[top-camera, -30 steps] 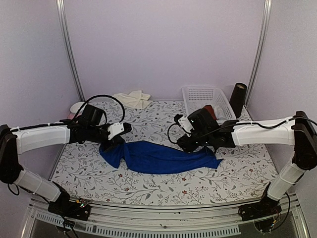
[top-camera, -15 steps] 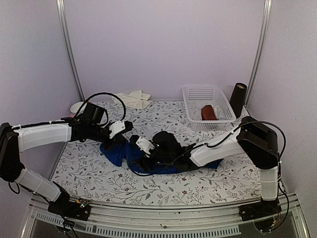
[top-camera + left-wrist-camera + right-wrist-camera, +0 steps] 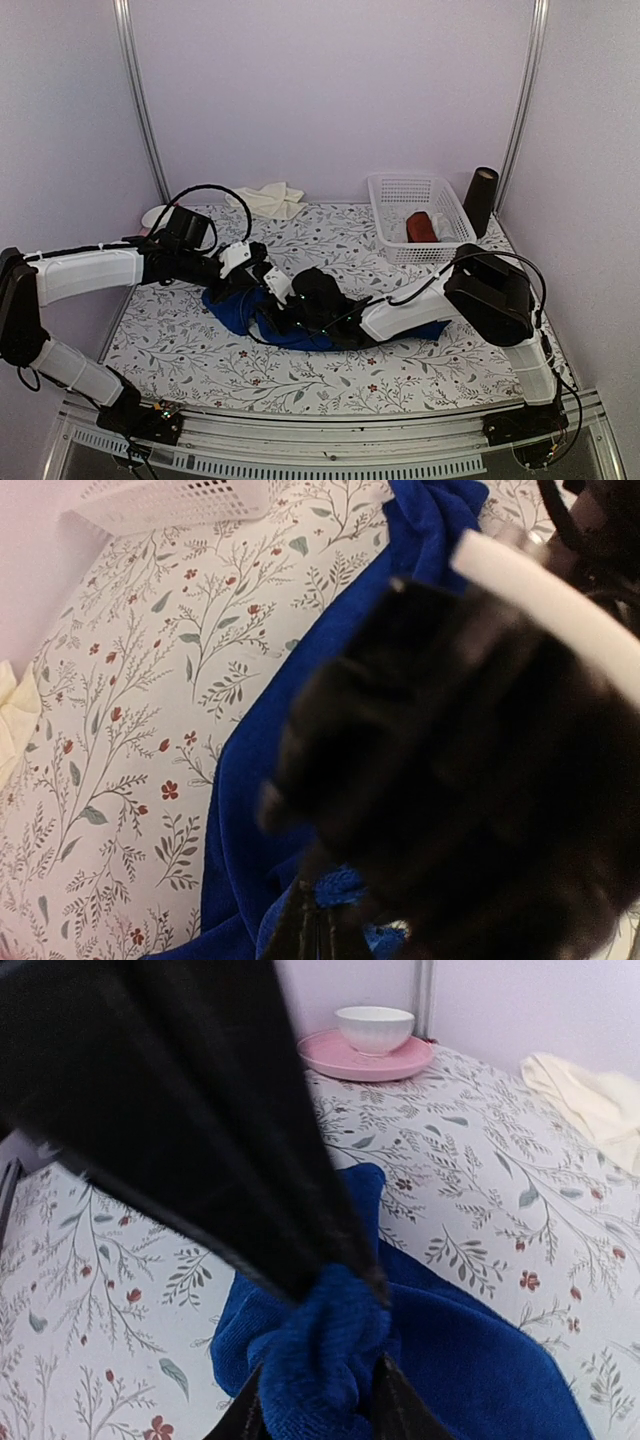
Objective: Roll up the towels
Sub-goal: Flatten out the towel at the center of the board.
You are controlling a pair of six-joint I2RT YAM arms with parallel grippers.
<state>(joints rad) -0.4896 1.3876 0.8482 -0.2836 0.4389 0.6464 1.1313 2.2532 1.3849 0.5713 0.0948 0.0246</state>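
Whereas a second earlier the right gripper (image 3: 320, 1412) hovered close to the white basket (image 3: 383, 210), above the nearer end of a stretched-out blue towel (image 3: 228, 312), it now meets the left gripper (image 3: 312, 932) at the towel end farthest from the basket. Its fingers are clamped on a thick bunch of blue cloth; the left gripper's jaws stay pressed together. The towel lies crumpled, largely under the right arm. The cream towel (image 3: 268, 198) lies rumpled, well apart from the basket.
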